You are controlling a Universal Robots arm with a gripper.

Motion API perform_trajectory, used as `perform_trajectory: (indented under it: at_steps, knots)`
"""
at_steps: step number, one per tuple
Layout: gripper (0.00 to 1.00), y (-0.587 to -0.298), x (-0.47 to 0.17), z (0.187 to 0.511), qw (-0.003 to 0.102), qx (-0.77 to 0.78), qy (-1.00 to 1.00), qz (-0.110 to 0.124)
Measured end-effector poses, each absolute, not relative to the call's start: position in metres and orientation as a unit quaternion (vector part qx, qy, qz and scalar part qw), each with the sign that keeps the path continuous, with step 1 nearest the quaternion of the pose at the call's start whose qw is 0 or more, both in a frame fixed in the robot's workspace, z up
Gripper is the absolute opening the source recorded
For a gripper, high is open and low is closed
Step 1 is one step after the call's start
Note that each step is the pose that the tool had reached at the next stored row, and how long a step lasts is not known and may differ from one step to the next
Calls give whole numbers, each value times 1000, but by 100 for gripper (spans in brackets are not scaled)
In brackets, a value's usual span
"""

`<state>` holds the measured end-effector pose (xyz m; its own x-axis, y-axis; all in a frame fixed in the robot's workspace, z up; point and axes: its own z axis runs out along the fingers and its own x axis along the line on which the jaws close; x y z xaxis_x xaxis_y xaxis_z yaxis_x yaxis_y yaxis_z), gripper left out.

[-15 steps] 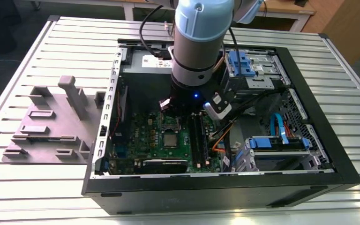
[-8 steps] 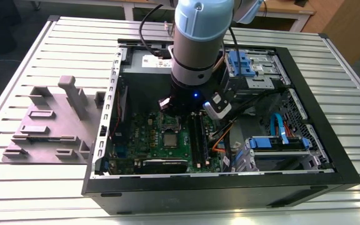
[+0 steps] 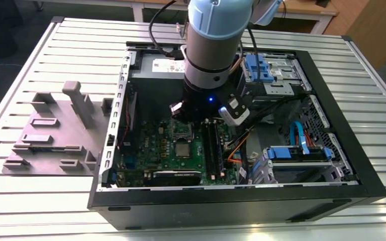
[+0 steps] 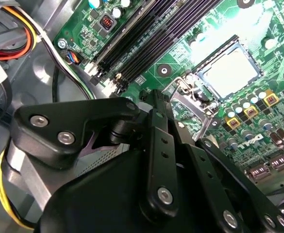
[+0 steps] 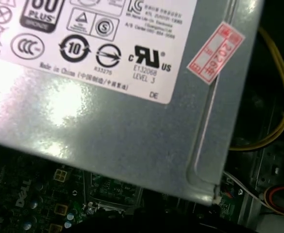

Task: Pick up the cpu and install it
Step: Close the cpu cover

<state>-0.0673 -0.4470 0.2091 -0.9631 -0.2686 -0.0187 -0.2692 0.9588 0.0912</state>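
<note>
The cpu lies flat on the green motherboard, near the board's middle. It is in the socket, just beside the opened metal frame, on the side away from the grey metal box. The gripper hangs over the board at the socket's far edge, apart from the cpu and holding nothing that can be seen. Its jaws are shut.

In the second wrist view, the socket's bare metal frame lies between the gripper and the cpu. The chip is a square with a pale, matte silvery top inside a thin dark border. The gripper's links are smooth black bars joined by round steel pins. Long black memory slots run along one side of the socket.

The box is dull brushed sheet metal with a white label. The black case rests on a ribbed aluminium table.
</note>
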Motion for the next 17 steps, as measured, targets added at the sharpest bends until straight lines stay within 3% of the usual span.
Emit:
perform_trajectory:
  at_steps: [17]
  knots:
    - [10,-447,-65,216,3,-136,990,49]
